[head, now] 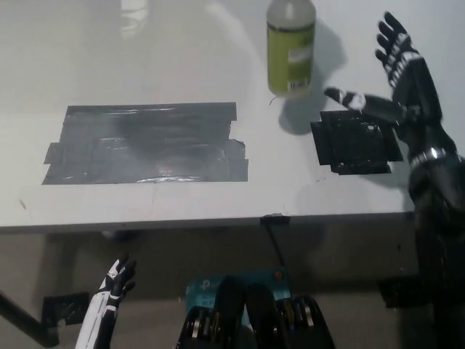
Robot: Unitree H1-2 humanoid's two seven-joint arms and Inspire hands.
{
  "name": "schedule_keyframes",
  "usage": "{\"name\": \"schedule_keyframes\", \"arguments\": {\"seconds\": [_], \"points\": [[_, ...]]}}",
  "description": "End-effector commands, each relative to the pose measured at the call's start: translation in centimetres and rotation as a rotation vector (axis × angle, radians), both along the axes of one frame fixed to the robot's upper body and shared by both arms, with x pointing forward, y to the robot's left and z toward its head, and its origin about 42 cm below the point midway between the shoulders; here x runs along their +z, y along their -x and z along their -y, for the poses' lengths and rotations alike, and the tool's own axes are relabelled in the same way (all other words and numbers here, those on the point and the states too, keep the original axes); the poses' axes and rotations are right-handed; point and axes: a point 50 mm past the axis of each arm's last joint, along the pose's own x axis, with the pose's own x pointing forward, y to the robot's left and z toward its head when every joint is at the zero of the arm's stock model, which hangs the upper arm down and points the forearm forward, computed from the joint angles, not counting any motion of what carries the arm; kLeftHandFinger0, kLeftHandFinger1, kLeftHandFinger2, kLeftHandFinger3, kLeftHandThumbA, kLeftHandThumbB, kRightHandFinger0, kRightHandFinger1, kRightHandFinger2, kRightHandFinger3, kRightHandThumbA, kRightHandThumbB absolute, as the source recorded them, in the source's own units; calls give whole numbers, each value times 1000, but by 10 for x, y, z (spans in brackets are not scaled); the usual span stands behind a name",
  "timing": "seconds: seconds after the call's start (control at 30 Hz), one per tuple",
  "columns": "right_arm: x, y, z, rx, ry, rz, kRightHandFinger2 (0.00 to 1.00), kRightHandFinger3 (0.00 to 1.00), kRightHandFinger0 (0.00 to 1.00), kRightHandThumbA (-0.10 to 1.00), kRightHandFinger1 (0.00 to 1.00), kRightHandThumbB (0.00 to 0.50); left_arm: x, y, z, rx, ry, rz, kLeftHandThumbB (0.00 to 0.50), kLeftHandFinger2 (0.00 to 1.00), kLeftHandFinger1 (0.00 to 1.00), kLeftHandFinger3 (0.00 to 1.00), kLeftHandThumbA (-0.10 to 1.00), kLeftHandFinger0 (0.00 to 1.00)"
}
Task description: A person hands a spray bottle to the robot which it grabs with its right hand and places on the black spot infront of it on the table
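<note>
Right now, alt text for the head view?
Black right robot hand is open above the table, beside a bottle near the black spot. White left robot hand rests below the table edge.

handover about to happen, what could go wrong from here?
1. The right hand is open beside the spray bottle, not around it; closing early could knock it.
2. The bottle's top is cut off by the frame, so whoever holds it is unseen.
3. The black spot lies under the hand, partly hidden.

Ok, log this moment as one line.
phase: pre-grasp | right hand: open, raised beside bottle | bottle: not held by robot | black spot: bare | left hand: resting below table edge
</note>
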Motion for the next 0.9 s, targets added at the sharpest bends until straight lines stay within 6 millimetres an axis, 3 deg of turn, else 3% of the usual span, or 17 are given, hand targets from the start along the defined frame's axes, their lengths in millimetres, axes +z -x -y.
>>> {"name": "schedule_keyframes", "arguments": {"seconds": [0.0, 0.13, 0.3, 0.37, 0.47, 0.63, 0.77, 0.87], "points": [[30, -28, -16, 62, -58, -3, 1000, 1000, 1000, 1000, 1000, 441, 9, -1, 3, -27, -17, 64, 125, 1000, 1000, 1000, 1000, 1000], [35, -45, -29, 72, -91, -9, 1000, 1000, 1000, 1000, 1000, 441, 9, -2, 3, -28, -11, 62, 137, 1000, 1000, 1000, 1000, 1000], [36, -52, -43, 99, -85, -29, 1000, 1000, 1000, 1000, 1000, 416, 9, -3, 3, -30, -12, 66, 127, 1000, 1000, 1000, 1000, 1000], [39, -52, -53, 132, -96, -51, 1000, 1000, 1000, 1000, 1000, 460, 11, -3, 4, -33, -15, 68, 116, 1000, 1000, 1000, 1000, 1000], [40, -50, -64, 172, -98, -51, 1000, 1000, 1000, 1000, 1000, 456, 11, -4, 4, -35, -31, 64, 128, 1000, 1000, 1000, 1000, 1000], [38, -45, -80, 180, -54, -42, 1000, 1000, 1000, 1000, 1000, 499, 13, -6, 4, -34, -17, 55, 146, 1000, 1000, 1000, 1000, 1000], [33, -39, -90, 171, 45, -36, 1000, 1000, 1000, 1000, 1000, 487, 13, -7, 4, -31, -15, 54, 156, 1000, 1000, 1000, 1000, 1000], [28, -40, -92, 170, 65, -58, 1000, 1000, 1000, 1000, 1000, 458, 13, -7, 4, -35, -14, 58, 129, 1000, 1000, 1000, 1000, 1000]]}}
